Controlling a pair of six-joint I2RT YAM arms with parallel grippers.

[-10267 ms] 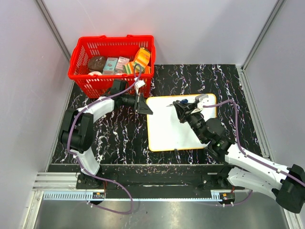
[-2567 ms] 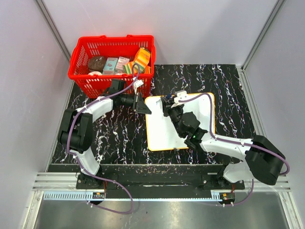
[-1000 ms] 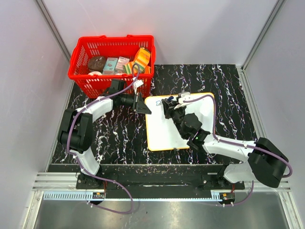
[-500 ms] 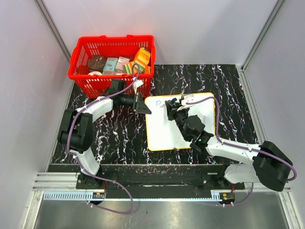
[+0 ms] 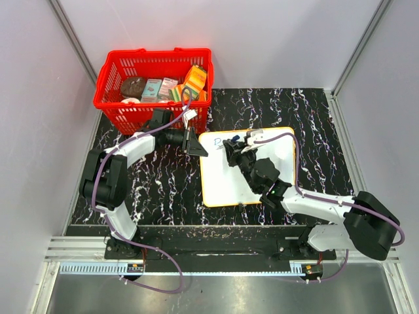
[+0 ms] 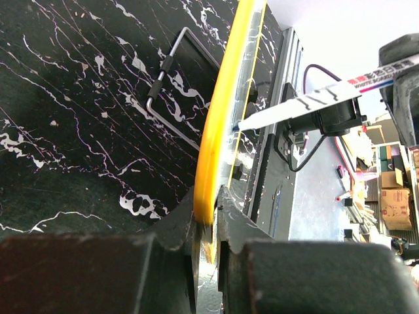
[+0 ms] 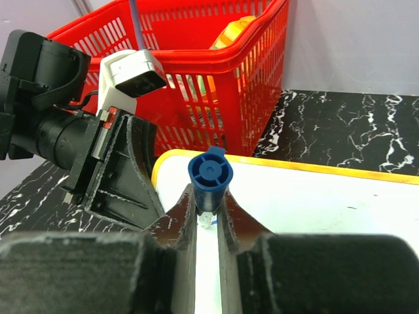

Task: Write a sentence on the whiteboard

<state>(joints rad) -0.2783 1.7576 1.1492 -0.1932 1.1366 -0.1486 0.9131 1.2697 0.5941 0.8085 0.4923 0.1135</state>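
Shifted slightly left, right tool (image 7: 208,210) grips the marker (image 7: 209,171) on the whiteboard (image 5: 219,184), left tool (image 6: 207,221) pinching its rim.

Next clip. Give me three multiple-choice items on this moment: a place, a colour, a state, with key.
1. The red plastic basket stands where on the black marbled table? A far-left corner; B near-right corner; C centre.
2. The rim of the flat white whiteboard is: A green; B yellow-orange; C black.
3. The right gripper is: A open, empty; B shut on the basket's handle; C shut on a blue-ended marker.
Key: A, top view shows it far left; B, yellow-orange edge all round; C, right wrist view shows it clamping the marker.
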